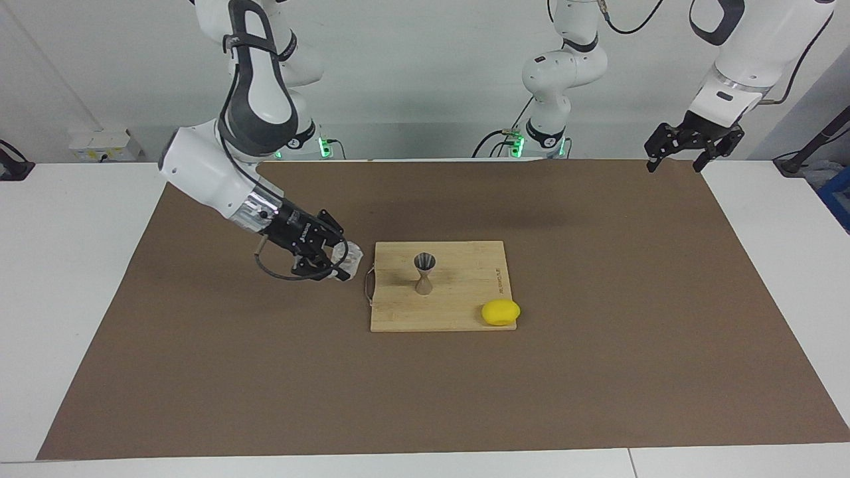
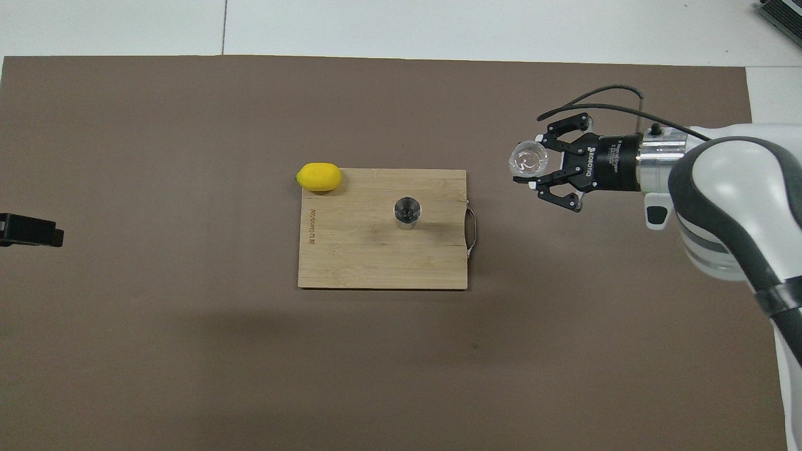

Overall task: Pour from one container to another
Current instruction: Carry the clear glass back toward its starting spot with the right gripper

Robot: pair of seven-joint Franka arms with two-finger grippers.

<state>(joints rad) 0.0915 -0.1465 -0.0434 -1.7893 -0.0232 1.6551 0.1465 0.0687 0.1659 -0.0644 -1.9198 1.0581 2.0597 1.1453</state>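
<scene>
The clear glass tumbler point(image 1: 350, 257) point(image 2: 529, 158) is held in my right gripper point(image 1: 340, 260) point(image 2: 532, 164), which is shut on it over the brown mat, just off the handle end of the wooden board point(image 1: 465, 309) point(image 2: 351, 263). Its mouth faces up in the overhead view. It does not touch the mat. The metal jigger point(image 1: 424, 272) point(image 2: 407, 213) stands upright on the board, apart from the tumbler. My left gripper point(image 1: 694, 149) point(image 2: 31, 230) waits, open and empty, raised over the mat's edge at the left arm's end.
A yellow lemon point(image 1: 501, 312) point(image 2: 319, 176) lies at the board's corner farthest from the robots, toward the left arm's end. A thin wire handle point(image 1: 368, 285) point(image 2: 472, 232) sticks out of the board toward the tumbler. The brown mat point(image 1: 199, 372) covers the table.
</scene>
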